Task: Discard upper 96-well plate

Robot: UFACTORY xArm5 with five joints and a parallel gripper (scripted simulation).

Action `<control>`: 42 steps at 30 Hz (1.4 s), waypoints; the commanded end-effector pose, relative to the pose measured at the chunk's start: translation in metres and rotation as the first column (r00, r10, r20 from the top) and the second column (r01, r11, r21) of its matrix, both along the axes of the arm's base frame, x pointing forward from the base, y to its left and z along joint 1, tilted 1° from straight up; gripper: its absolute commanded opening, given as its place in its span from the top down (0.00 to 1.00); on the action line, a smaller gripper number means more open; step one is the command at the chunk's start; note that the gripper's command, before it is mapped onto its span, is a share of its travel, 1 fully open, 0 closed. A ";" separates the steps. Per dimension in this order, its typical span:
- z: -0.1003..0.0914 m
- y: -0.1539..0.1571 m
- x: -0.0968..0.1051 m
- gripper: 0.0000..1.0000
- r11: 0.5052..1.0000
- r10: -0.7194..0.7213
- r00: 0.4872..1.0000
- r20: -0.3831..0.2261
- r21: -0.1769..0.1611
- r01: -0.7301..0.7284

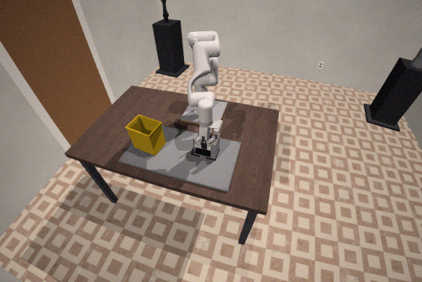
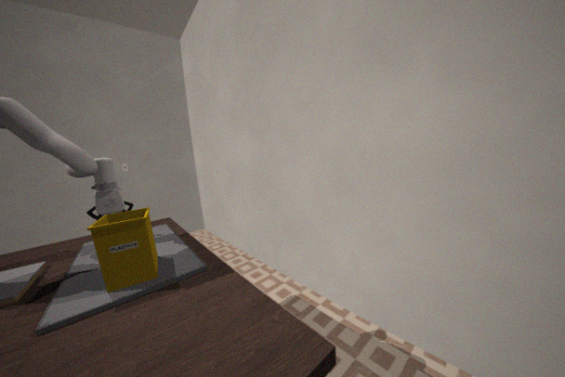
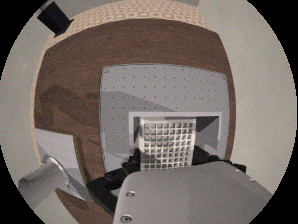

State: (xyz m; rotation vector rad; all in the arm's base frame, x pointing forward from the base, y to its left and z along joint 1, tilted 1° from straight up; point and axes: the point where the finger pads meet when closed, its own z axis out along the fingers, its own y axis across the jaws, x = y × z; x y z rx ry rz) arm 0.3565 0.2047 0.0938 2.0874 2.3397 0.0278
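The stack rack K1 (image 1: 206, 147) stands on the grey mat near the middle of the table. My gripper (image 1: 204, 142) reaches straight down into its top and is shut on the upper 96-well plate (image 3: 166, 143), a white plate with a grid of wells seen in the wrist view between the black fingers. The plate is still at the rack, within its white frame (image 3: 174, 123). The lower plate is hidden under it. The yellow plastics bin W1 (image 1: 146, 134) stands upright on the mat's left end, open at the top. In the exterior view the bin (image 2: 124, 248) hides the rack.
A grey mat (image 1: 181, 160) covers the front of the dark wooden table. The arm's base plate (image 1: 205, 112) lies at the back. Two black pedestals (image 1: 169, 46) (image 1: 398, 92) stand on the floor away from the table.
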 end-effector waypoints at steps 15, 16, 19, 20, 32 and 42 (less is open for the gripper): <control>0.028 0.000 0.001 1.00 1.000 0.000 1.000 0.004 0.002 0.000; 0.030 0.000 0.001 1.00 1.000 0.000 1.000 0.004 0.002 0.000; 0.035 0.000 0.001 1.00 1.000 0.000 1.000 0.004 0.002 0.000; 0.037 0.000 0.001 1.00 1.000 0.000 1.000 0.004 0.002 0.000; 0.053 0.000 0.000 1.00 1.000 0.000 1.000 0.004 0.002 0.000; 0.070 0.000 0.000 1.00 1.000 0.000 1.000 0.004 0.002 0.000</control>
